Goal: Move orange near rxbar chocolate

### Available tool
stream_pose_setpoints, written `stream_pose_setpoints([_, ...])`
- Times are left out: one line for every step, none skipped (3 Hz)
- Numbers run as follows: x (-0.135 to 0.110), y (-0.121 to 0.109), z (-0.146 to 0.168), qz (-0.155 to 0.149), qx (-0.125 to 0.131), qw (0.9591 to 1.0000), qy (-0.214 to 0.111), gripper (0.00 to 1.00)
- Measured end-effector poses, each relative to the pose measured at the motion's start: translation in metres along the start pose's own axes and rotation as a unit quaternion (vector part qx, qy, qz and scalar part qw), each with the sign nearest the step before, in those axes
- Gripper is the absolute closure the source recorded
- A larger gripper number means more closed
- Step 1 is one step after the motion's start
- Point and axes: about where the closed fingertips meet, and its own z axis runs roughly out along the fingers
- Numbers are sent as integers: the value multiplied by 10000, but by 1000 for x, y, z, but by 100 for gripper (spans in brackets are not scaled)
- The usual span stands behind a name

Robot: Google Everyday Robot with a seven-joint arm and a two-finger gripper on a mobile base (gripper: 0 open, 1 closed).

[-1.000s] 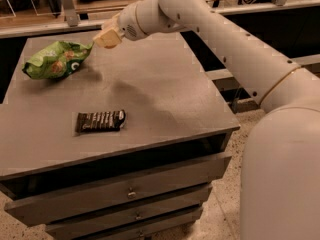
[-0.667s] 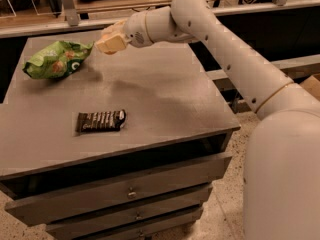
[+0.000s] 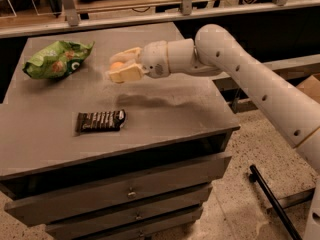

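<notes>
the orange [image 3: 116, 65] is a small, round, smooth fruit. it looks light and firm enough to take a squeeze, but its curved matte skin gives little to bite on, so it could slip or pop out if pinched off-centre. the safest hold is across its widest part, one finger on each side.

that is roughly how it sits now. the gripper [image 3: 121, 70] hangs in the air over the back middle of the desk [image 3: 165, 114], its pale jaws closed around the orange. only a slice of the fruit shows between them, near the tips. the fruit is clear of the desk top, and a soft shadow lies on the surface below it.

the rxbar chocolate [image 3: 100, 121] lies flat nearer the front edge, well apart from the jaws, forward and slightly to the view's left of them. the green snack bag [image 3: 57, 59] sits at the back left corner, also apart from them.

this looks like the carry stage. the next move probably calls for bringing the fruit forward and lowering it until it rests on the desk just beside the bar. being round, it may roll once freed, so a low, gentle release seems wise. the bar looks thin and light, so a nudge from the jaws could shove it.
</notes>
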Motion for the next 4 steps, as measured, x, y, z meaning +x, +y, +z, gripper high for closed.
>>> stream_pose_setpoints([0, 0, 0, -2, 2, 10000, -3, 100])
stream_pose_setpoints([5, 7, 7, 63, -75, 9999, 118, 100])
stream_pose_setpoints([7, 28, 8, 248, -97, 9995, 178, 100])
stream_pose_setpoints([16, 58, 9, 521, -186, 9982, 252, 100])
